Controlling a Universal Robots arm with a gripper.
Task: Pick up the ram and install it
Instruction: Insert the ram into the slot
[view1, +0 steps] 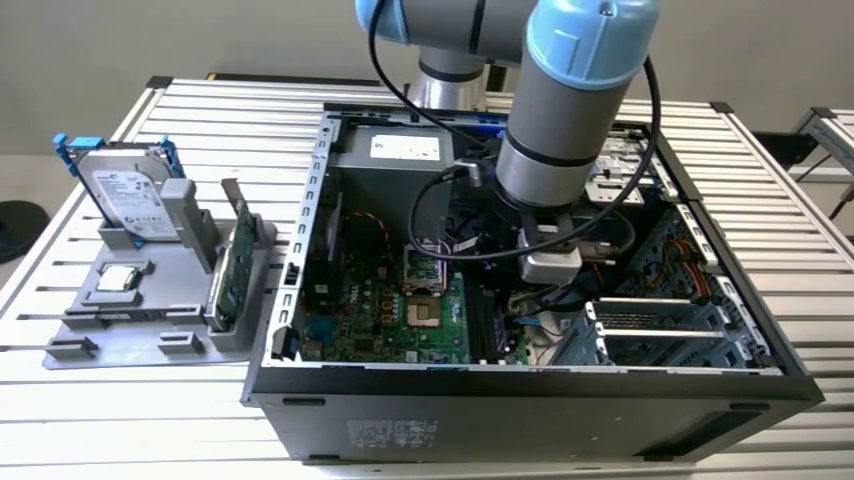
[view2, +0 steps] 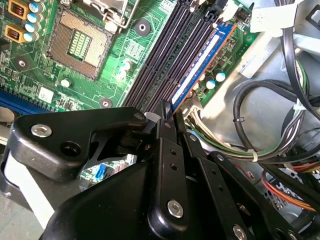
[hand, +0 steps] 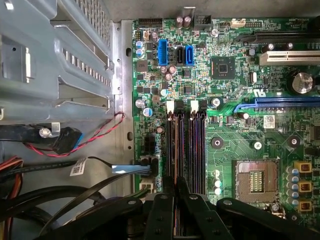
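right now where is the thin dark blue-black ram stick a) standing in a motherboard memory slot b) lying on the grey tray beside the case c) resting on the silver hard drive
a: in the second wrist view the thin dark blue-black ram stick stands edge-up in the outermost memory slot of the green motherboard, with the black gripper at its near end.

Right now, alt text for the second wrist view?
The black claw is shut on the ram, a thin blue stick standing on edge in a memory slot at the edge of the green motherboard. An empty CPU socket lies beyond, and cable bundles run alongside.
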